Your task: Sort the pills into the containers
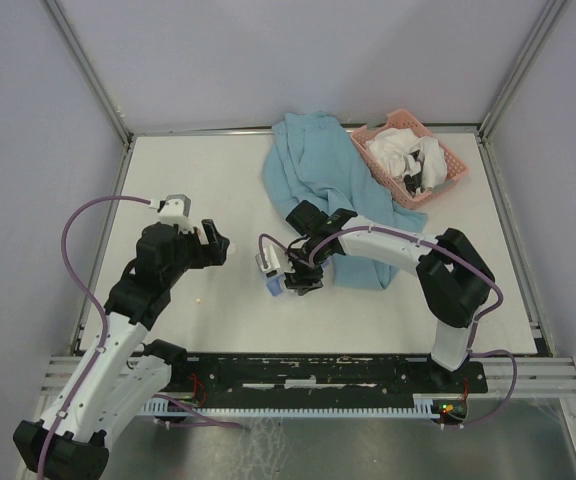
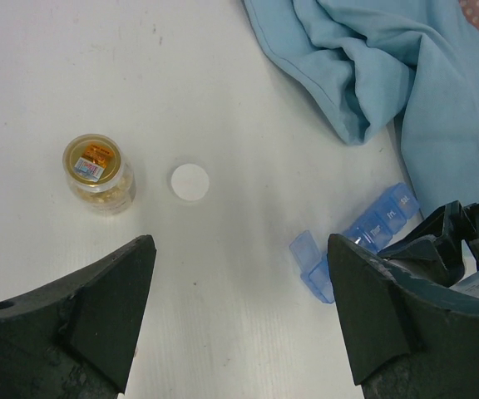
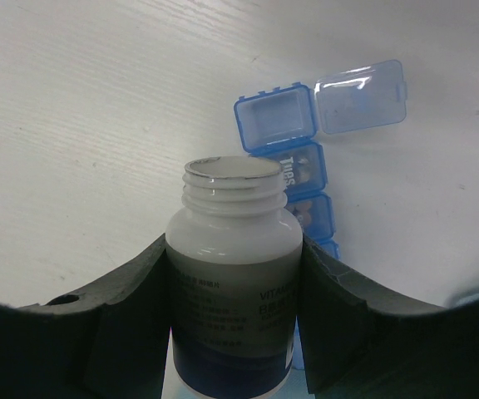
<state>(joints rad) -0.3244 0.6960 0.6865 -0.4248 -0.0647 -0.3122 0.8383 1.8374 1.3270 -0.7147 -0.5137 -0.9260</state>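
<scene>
My right gripper (image 3: 233, 258) is shut on an open white vitamin bottle (image 3: 231, 274), whose mouth points at the blue organiser strip (image 3: 293, 166). The strip's end compartment (image 3: 274, 120) stands open with its lid (image 3: 362, 96) flipped back and looks empty. Pale pills (image 3: 303, 216) show through the closed compartments behind it. From above, the right gripper (image 1: 298, 275) holds the bottle (image 1: 267, 264) just over the strip (image 1: 275, 288). One tiny tan pellet (image 1: 200, 299) lies on the table. My left gripper (image 2: 239, 283) is open and empty above bare table, left of the strip (image 2: 372, 224).
A small clear jar with a gold lid (image 2: 98, 172) and a loose white cap (image 2: 190, 181) sit on the table ahead of the left gripper. A crumpled blue cloth (image 1: 318, 170) lies behind the strip. A pink mesh basket (image 1: 448, 160) with white items stands at the back right.
</scene>
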